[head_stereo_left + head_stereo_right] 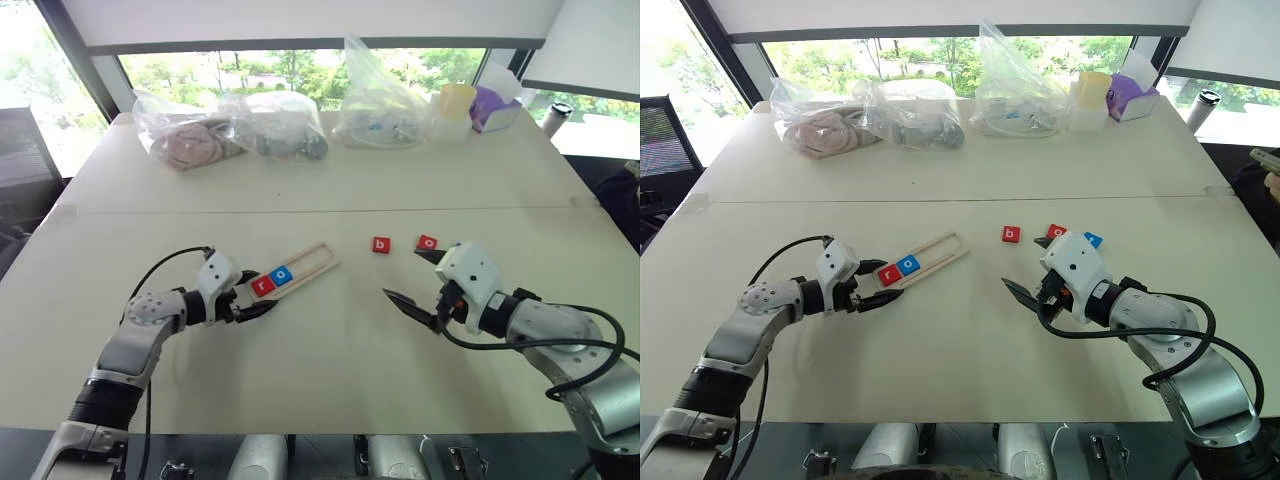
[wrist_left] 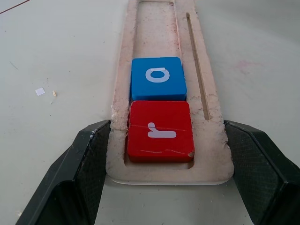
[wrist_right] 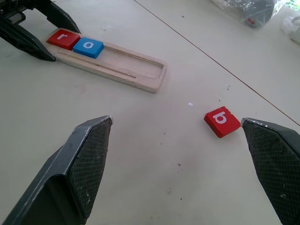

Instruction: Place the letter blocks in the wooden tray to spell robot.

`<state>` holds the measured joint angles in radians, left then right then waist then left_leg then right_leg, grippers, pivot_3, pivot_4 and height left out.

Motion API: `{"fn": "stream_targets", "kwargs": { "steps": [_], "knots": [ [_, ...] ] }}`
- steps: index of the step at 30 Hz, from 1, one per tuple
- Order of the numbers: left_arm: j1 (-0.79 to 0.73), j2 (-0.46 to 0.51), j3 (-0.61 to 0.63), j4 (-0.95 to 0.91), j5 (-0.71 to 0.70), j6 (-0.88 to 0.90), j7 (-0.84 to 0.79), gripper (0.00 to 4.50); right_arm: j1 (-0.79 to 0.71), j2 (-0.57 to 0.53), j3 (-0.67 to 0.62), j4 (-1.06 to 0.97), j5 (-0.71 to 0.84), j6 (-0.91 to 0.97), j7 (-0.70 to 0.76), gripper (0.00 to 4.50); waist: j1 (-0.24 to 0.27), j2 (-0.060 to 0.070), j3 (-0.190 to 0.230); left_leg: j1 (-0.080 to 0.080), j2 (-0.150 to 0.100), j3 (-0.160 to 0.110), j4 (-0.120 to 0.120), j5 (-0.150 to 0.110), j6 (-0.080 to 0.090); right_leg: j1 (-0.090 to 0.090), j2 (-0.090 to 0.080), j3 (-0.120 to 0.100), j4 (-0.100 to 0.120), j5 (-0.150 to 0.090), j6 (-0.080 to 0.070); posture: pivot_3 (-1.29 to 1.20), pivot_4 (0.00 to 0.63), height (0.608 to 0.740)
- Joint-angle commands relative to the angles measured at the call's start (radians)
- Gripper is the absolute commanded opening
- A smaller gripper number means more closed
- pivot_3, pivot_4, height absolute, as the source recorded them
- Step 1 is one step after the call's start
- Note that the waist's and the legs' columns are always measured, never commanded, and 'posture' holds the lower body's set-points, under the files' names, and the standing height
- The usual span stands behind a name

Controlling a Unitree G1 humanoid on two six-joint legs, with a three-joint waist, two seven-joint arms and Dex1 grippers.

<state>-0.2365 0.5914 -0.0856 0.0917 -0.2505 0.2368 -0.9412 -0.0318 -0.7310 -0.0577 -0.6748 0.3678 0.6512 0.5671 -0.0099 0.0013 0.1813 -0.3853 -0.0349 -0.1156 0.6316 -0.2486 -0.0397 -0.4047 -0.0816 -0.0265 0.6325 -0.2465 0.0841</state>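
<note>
Left wrist view gives me the clearest read: my left gripper (image 2: 171,154) has its two black fingers (image 2: 79,173) pressed against the long sides of the wooden tray (image 2: 206,51) at its near end, so it is closed on the tray itself. Inside the slot, the red r block (image 2: 159,131) sits at that near end and the blue o block (image 2: 157,77) touches it, next along; the rest of the slot is bare wood.

From the head camera, the tray lies at an angle on the white table (image 1: 330,340), left of centre. The red b block (image 1: 381,245) lies loose on the table, well apart from the tray's far end, and a second red block (image 1: 428,242) lies just beyond my right gripper (image 1: 412,277). A blue block (image 1: 1093,239) peeks out beside it.

My right gripper hovers with its jaws spread wide and nothing between them, near the b block.

Clear plastic bags (image 1: 280,125) sit along the table's far edge.
</note>
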Motion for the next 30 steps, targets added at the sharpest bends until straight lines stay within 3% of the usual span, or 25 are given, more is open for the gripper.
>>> {"fn": "stream_targets", "kwargs": {
  "steps": [1,11,21,30],
  "knots": [
    [0.027,0.028,-0.065,-0.018,0.025,0.030,-0.067,3.14,-0.024,-0.022,-0.046,-0.036,0.009,0.003,0.012,4.50,-0.001,0.000,0.000,0.000,0.000,0.000,0.000,0.000,0.000,0.000,0.000,0.000,0.000,0.000,0.000,0.00,0.150,0.740],
    [-0.056,0.022,-0.224,-0.088,0.089,-0.059,-0.201,3.14,-0.039,-0.049,-0.081,-0.019,0.005,0.006,0.037,4.50,0.027,0.000,0.000,-0.003,-0.001,0.000,0.001,0.000,0.000,0.000,-0.001,0.000,-0.002,-0.002,-0.002,0.00,0.150,0.740],
    [-0.083,0.012,-0.289,-0.151,0.088,-0.081,-0.262,3.14,-0.019,-0.048,-0.101,-0.052,0.012,0.034,0.034,4.50,0.022,-0.001,0.000,-0.004,-0.001,0.000,0.000,0.000,0.000,-0.001,-0.001,0.000,-0.002,-0.001,0.000,0.00,0.150,0.740],
    [-0.087,0.013,-0.321,-0.097,0.194,-0.191,-0.225,3.14,-0.013,-0.044,-0.100,-0.066,0.013,0.048,0.030,4.50,0.023,-0.001,0.000,-0.004,-0.001,0.000,0.000,0.000,0.000,-0.001,-0.001,0.000,-0.002,-0.002,-0.001,0.00,0.150,0.740]
  ]
}}
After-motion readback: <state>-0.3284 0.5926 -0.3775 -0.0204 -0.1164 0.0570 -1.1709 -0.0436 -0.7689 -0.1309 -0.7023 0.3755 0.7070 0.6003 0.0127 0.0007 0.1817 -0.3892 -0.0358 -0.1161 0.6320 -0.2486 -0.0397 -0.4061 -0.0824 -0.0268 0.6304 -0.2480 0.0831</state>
